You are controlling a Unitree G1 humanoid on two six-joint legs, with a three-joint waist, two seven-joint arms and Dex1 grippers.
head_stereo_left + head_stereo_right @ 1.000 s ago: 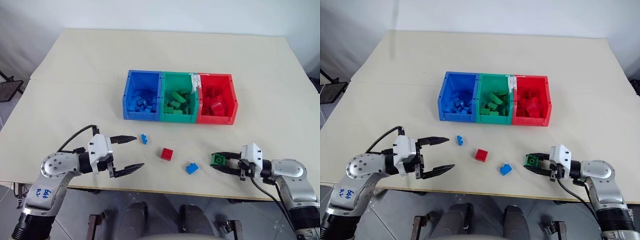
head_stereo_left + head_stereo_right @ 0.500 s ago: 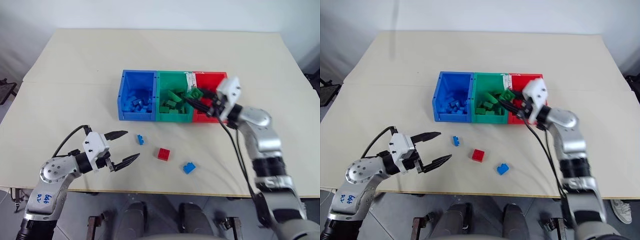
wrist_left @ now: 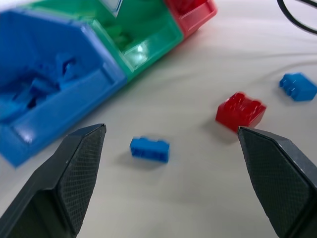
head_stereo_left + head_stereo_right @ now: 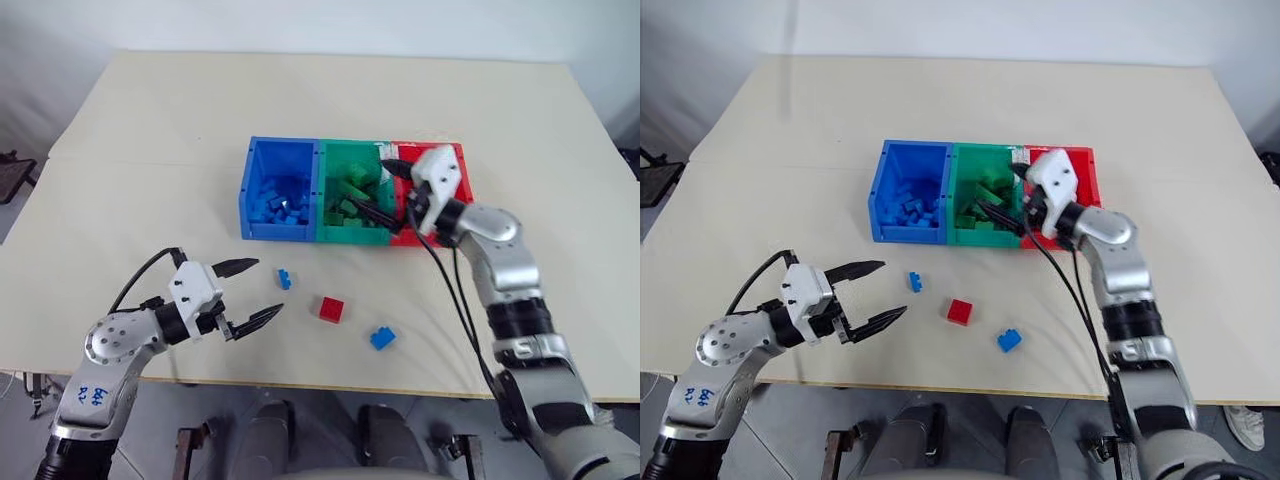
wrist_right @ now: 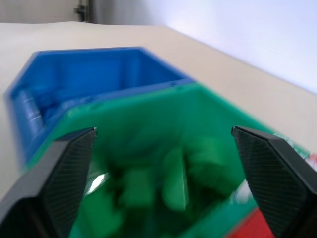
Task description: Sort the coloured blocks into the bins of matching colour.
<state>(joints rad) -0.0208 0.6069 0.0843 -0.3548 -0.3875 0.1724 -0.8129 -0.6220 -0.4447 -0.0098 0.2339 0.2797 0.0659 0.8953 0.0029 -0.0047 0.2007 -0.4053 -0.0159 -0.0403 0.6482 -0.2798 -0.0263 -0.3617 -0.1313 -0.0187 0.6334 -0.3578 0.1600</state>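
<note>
Right hand (image 4: 376, 188) hung over green bin (image 4: 351, 237), fingers apart, nothing between them. Left hand (image 4: 252, 292) low over tabletop (image 4: 150, 130), fingers wide apart, empty. Just beside it small blue block (image 4: 285, 279), then red block (image 4: 332, 308), second blue block (image 4: 382, 338). Blue bin (image 4: 258, 178), red bin (image 4: 466, 180) flanked green.

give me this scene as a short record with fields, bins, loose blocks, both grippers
bins: blue bin, green bin, red bin joined in a row on the table, each holding blocks of its own colour
loose blocks: small blue block, red block, second blue block, all on the table in front of the bins
left gripper: open, empty, beside the small blue block
right gripper: open, empty, over the green bin
</note>
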